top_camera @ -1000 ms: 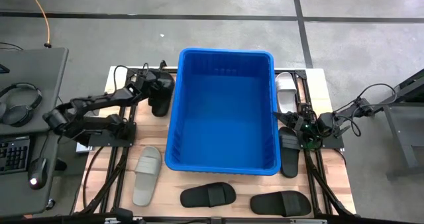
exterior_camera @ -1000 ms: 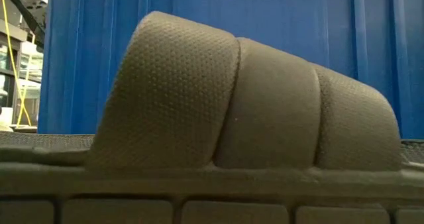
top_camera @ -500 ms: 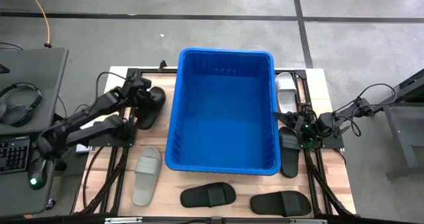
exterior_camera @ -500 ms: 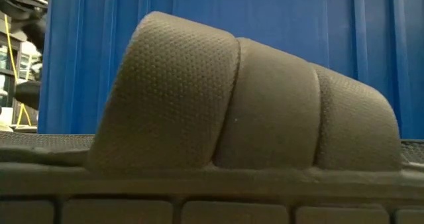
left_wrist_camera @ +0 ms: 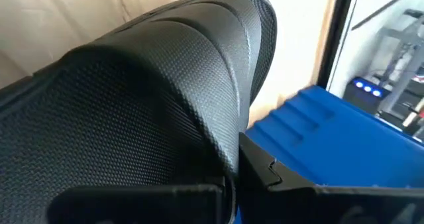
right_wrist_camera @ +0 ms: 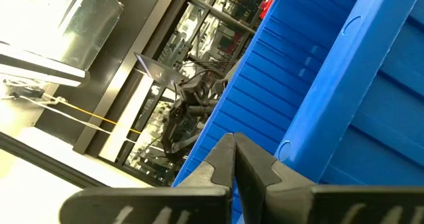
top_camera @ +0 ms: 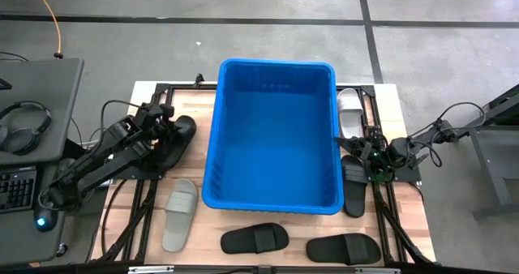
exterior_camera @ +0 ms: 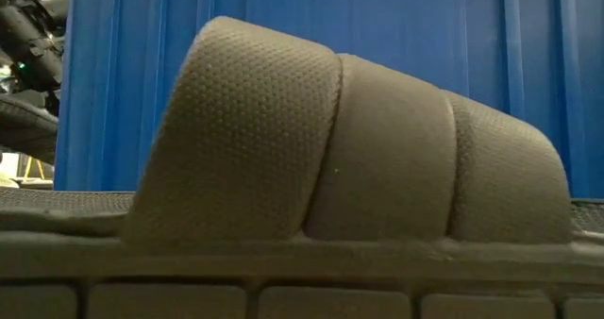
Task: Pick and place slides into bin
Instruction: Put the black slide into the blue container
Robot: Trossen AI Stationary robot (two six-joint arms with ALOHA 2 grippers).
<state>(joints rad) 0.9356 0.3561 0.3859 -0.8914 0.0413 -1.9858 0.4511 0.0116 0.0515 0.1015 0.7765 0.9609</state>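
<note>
I see a black slide [top_camera: 180, 134] clamped in my left claw [top_camera: 162, 128], just left of the empty blue bin [top_camera: 272, 136] mid-bench [top_camera: 122, 217]. More slides lie around it: grey [top_camera: 178, 213], two black [top_camera: 255, 238] in front. My right claw [top_camera: 369, 154] waits closed, empty, by the bin's right wall.

Left hand [top_camera: 174, 128] clamped, raised; right hand [right_wrist_camera: 233, 151] closed, parked.
</note>
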